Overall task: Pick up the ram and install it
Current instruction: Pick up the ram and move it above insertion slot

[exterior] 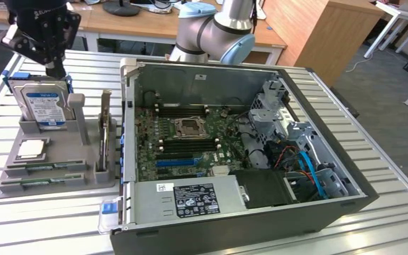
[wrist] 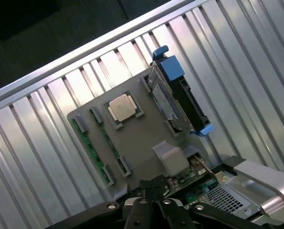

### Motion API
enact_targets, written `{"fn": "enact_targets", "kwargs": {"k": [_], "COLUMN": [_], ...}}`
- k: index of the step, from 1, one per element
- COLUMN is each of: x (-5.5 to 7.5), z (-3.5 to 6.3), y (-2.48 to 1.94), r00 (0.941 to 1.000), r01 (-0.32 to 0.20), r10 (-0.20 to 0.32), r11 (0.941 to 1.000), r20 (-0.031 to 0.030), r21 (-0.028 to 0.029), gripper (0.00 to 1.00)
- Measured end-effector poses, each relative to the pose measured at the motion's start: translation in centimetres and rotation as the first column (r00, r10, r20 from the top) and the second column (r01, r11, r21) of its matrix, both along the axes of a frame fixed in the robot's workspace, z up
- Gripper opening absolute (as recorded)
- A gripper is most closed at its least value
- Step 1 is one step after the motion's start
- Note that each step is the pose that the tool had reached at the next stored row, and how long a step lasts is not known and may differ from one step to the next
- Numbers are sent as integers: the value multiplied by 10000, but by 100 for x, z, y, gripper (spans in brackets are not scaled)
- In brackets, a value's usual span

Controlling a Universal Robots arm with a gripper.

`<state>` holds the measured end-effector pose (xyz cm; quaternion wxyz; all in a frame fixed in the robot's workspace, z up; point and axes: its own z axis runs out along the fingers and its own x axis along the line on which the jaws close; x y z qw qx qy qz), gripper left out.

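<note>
While hanging above the hard drive [exterior: 44, 103] at the upper left of the exterior frame, holds nothing in the clenched pincer [exterior: 57, 68]. Seems the approach step, before any pick-up. Probably calls for a released pincer aligned along the thin ram [exterior: 44, 166], standing on edge in the grey holder [exterior: 83, 172] at lower left. Counted: apparently two ram sticks, one hard drive, one processor [exterior: 32, 149], one open computer case [exterior: 225, 234].
</note>
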<state>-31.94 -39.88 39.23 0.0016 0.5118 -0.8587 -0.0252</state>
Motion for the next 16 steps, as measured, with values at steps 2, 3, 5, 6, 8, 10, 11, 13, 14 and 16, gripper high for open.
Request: {"fn": "enact_targets", "kwargs": {"k": [2, 3, 5, 6, 8, 10, 11, 13, 14, 16], "x": [0, 0, 0, 0, 0, 0, 0, 0, 0, 0], "z": [-1, 0, 0, 0, 0, -1, -1, -1, -1, -1], "y": [0, 0, 0, 0, 0, 0, 0, 0, 0, 0], "r00": [9994, 9988, 9965, 9949, 9910, 9858, 9828, 9761, 9724, 9642], "r01": [-334, -499, -837, -1004, -1338, -1682, -1846, -2173, -2334, -2653], "r10": [334, 499, 837, 1004, 1338, 1682, 1846, 2173, 2334, 2653], "r11": [9994, 9988, 9965, 9949, 9910, 9858, 9828, 9761, 9724, 9642], "r20": [0, 0, 0, 0, -1, -1, -1, -1, 0, -1], "r21": [0, -1, -1, -2, -3, -3, -4, -5, -5, -6], "gripper": [11, 11, 11, 11, 11, 11, 11, 11, 11, 11]}}
